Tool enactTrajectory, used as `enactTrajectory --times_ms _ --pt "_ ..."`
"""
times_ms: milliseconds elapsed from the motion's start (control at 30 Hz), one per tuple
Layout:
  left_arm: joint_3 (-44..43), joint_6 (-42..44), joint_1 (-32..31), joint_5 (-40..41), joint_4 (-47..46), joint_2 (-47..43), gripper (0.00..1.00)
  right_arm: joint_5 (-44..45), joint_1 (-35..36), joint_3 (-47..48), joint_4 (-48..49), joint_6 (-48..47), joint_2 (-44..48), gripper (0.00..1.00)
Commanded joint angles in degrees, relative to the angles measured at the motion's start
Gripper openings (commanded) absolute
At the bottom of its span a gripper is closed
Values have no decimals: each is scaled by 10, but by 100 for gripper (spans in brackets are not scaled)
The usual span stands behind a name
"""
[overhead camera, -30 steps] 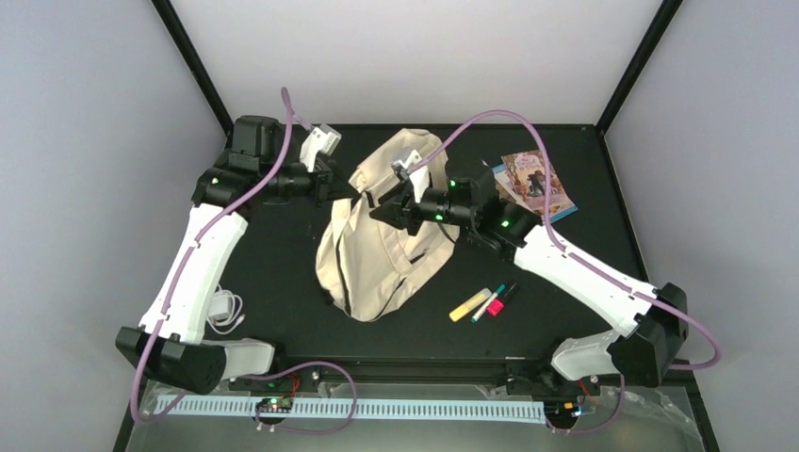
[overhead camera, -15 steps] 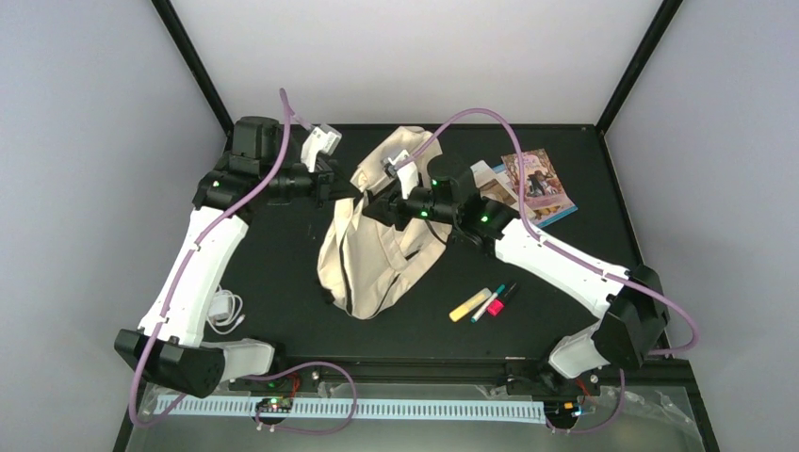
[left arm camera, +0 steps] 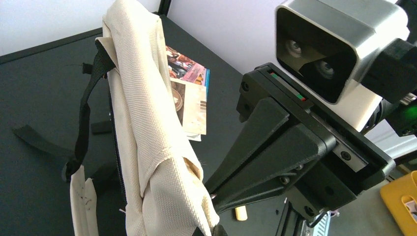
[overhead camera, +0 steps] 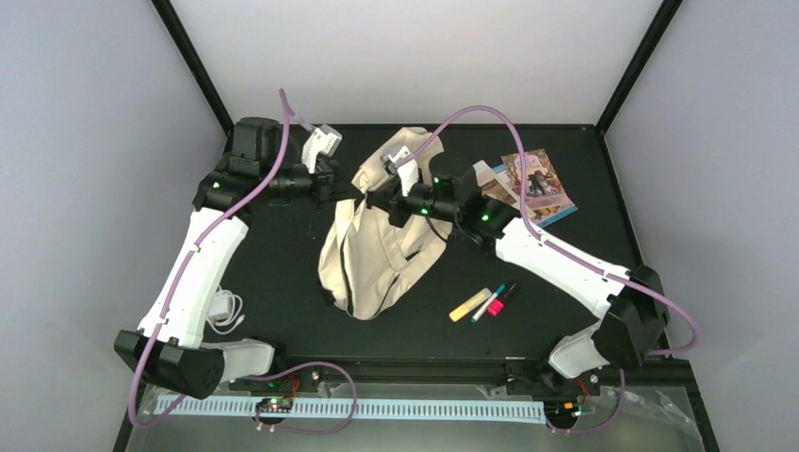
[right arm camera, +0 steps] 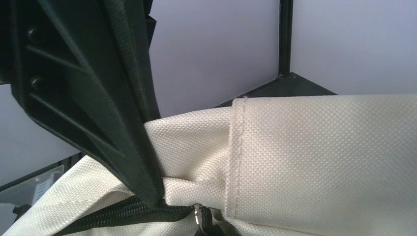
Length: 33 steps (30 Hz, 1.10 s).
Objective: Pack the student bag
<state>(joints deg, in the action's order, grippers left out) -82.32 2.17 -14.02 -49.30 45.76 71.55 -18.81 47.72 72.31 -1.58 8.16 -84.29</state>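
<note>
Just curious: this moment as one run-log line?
left pincer: shut on student bag | right pincer: shut on student bag | markers: unpacked

Bright, even, diffuse light, faint soft shadows; crisp weave on the student bag (right arm camera: 319,162) up close.

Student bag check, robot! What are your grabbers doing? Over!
Left gripper shut on student bag. Right gripper shut on it by the zipper. Pens, books lie aside, nothing blocking.

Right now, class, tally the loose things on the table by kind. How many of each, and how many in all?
bag: 1
books: 2
pens: 3
cable: 1
total: 7
</note>
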Motion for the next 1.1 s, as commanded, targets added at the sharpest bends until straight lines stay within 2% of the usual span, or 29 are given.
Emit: enactTrajectory --times_ms 0,200,700,867,1000,1067 --pt "-13 2 -5 -23 -38 -17 2 -39 0 -2 29 -30 23 1" --pt "-20 -7 -5 -9 -53 -5 1 -93 10 -15 14 -67 47 1" --pt "-16 -12 -4 -13 -57 -1 2 -130 73 -11 -64 -144 53 1" --pt "10 18 -4 -25 -37 -2 26 -67 71 -29 -64 -175 66 1" --pt "37 34 -10 -51 -54 2 39 -59 71 -21 -83 -193 56 1" --pt "40 60 -18 -32 -33 13 44 -58 71 -22 -85 -196 56 1"
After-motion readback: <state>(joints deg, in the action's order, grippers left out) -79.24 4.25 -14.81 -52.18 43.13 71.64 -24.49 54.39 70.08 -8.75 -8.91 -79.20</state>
